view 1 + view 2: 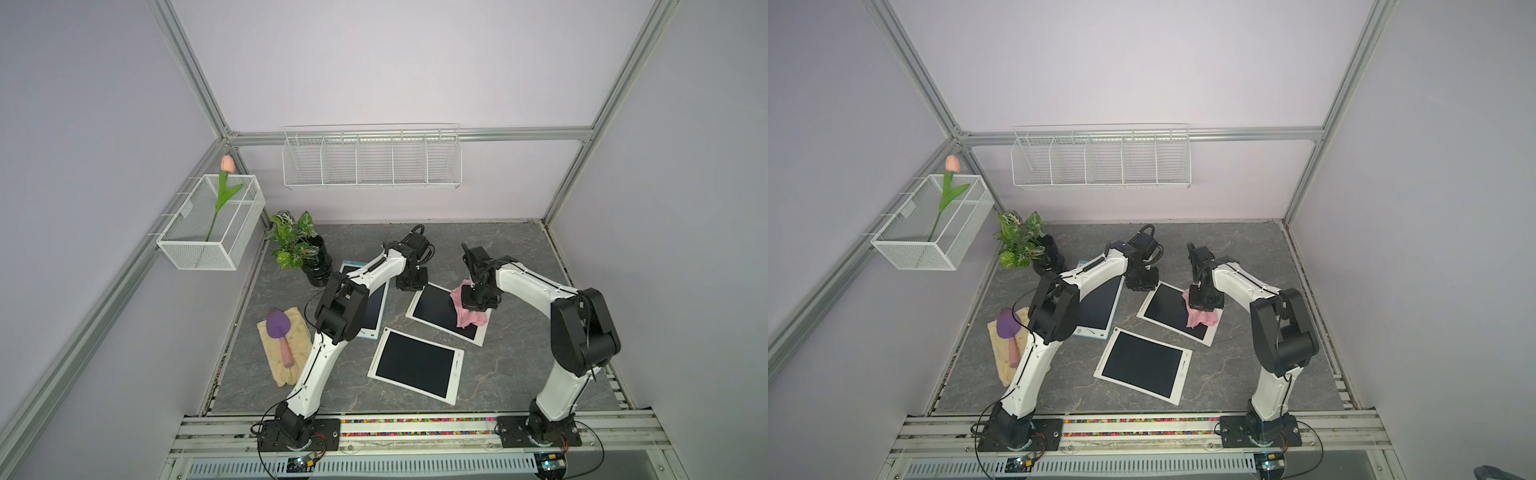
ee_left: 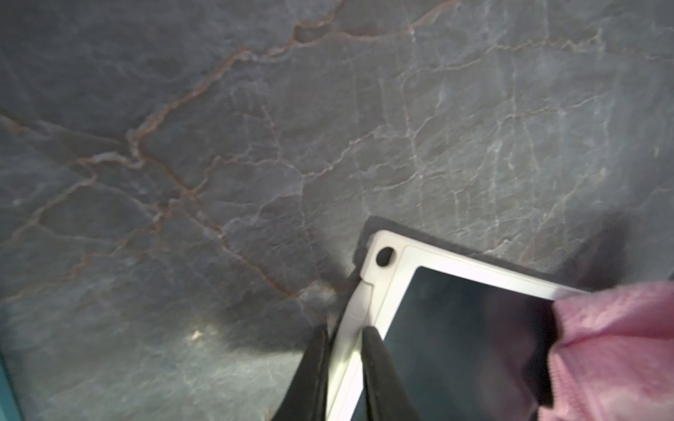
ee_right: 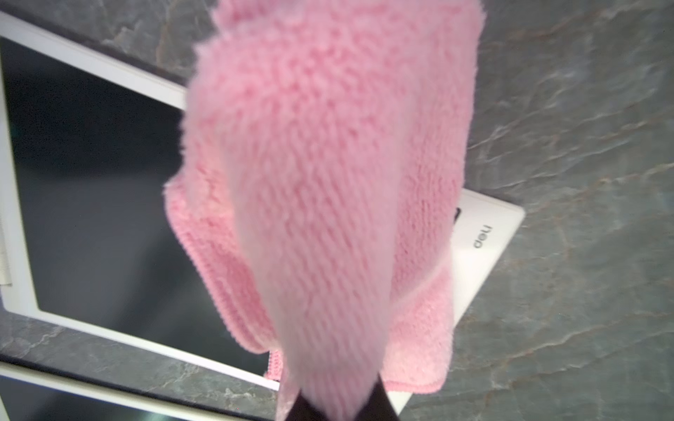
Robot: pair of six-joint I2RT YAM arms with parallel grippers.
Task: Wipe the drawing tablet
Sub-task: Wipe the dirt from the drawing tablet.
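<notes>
**Three tablets (image 1: 415, 365), one cloth (image 1: 467, 318)**

In a top view, the white-framed, black-screened drawing tablet (image 1: 436, 309) lies on the bench (image 1: 519, 365) at three o'clock. Left wrist: left end effector (image 2: 346, 339) clamps its edge. Right wrist: right end effector (image 3: 339, 404) clamps the cloth on it.

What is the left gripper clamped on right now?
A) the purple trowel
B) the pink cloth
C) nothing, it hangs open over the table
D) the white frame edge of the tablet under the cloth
D: in the left wrist view the left gripper pinches the white frame edge of the tablet, while the pink cloth hangs from the right gripper.
</notes>
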